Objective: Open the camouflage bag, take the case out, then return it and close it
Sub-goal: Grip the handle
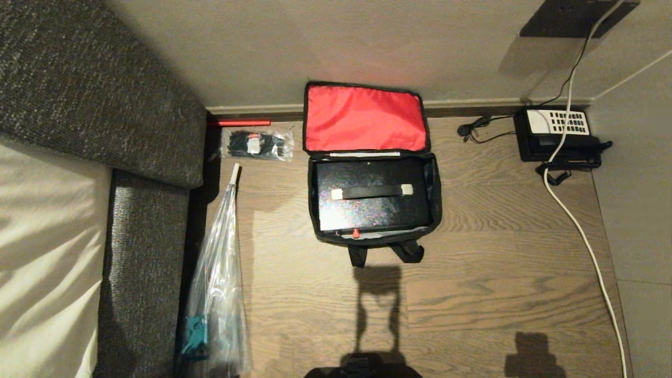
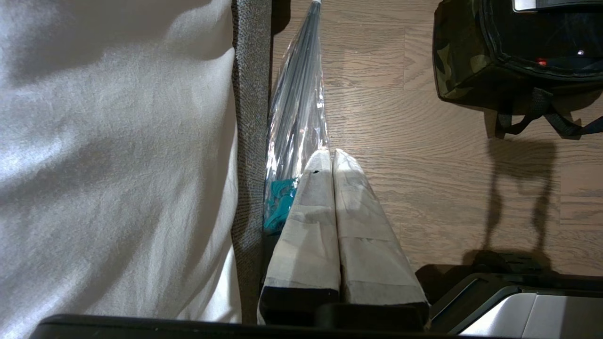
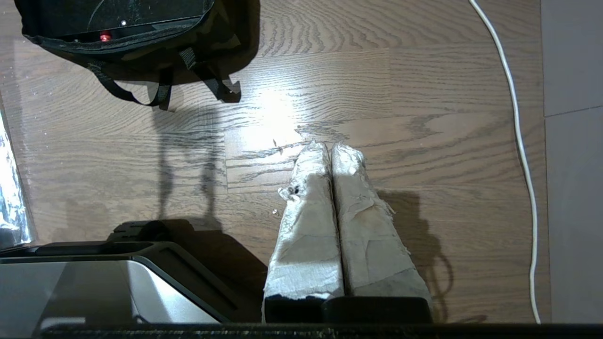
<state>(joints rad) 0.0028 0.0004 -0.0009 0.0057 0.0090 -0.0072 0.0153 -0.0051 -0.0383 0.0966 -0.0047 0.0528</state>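
The camouflage bag point(image 1: 436, 205) lies open on the wooden floor against the wall, its red-lined lid point(image 1: 365, 118) folded back. The black case point(image 1: 373, 202) sits inside it with its handle point(image 1: 371, 191) up and a small red button point(image 1: 355, 232) at the near edge. Neither arm shows in the head view. My left gripper point(image 2: 331, 154) hangs shut and empty above the floor, well short of the bag point(image 2: 464, 66). Near the robot's base, my right gripper point(image 3: 330, 148) is likewise shut with nothing in it, and the bag point(image 3: 136, 52) lies far beyond it.
A grey sofa point(image 1: 94, 105) with a white cover fills the left side. A clear wrapped umbrella point(image 1: 220, 273) lies beside it. A bag of black ties point(image 1: 255, 144) sits by the wall. A black telephone point(image 1: 557, 135) and a white cable point(image 1: 583, 231) lie right.
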